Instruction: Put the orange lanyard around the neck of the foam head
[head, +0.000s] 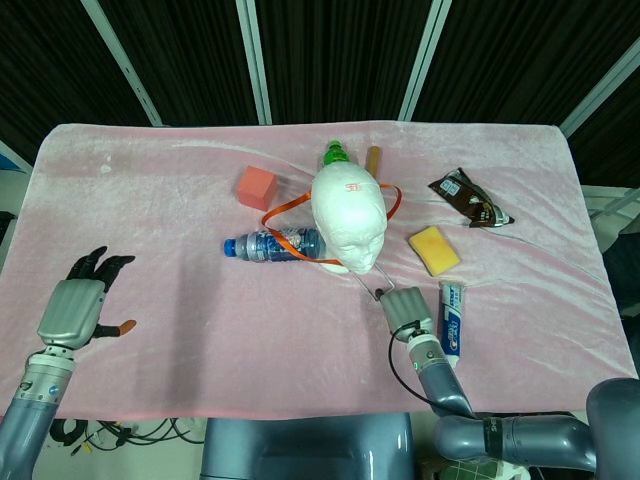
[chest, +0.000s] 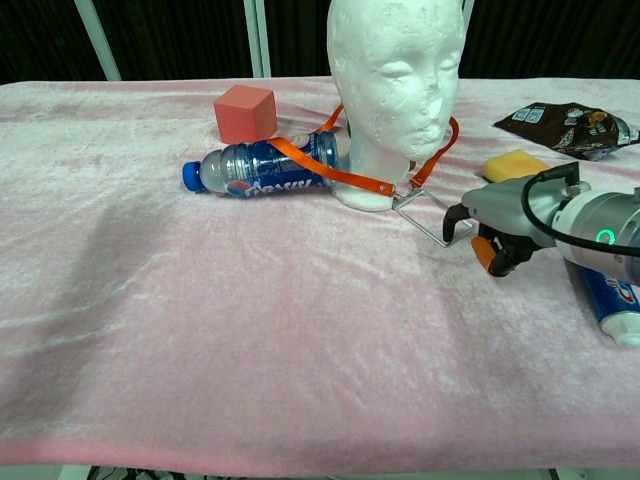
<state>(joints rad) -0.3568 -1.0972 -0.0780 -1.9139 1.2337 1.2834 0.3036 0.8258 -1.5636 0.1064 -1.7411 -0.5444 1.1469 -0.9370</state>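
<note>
The white foam head (head: 347, 215) (chest: 395, 80) stands upright at mid-table. The orange lanyard (head: 285, 208) (chest: 330, 172) loops around its neck, one strap draped over a bottle. Its clear badge holder (head: 370, 285) (chest: 432, 215) lies flat on the cloth in front of the base. My right hand (head: 405, 312) (chest: 500, 225) sits low just right of the holder with fingers curled in, a dark fingertip (chest: 452, 218) at the holder's right corner; I see nothing gripped. My left hand (head: 72, 305) hovers at the table's left front edge, fingers apart and empty, seen only in the head view.
A blue water bottle (head: 272, 244) (chest: 262, 167) lies left of the head, a red cube (head: 255, 187) (chest: 245, 112) behind it. A yellow sponge (head: 433, 249) (chest: 512, 163), toothpaste tube (head: 451, 318) (chest: 610, 300) and brown snack packet (head: 470, 198) (chest: 560, 122) lie right. A green-capped bottle (head: 335, 154) stands behind the head.
</note>
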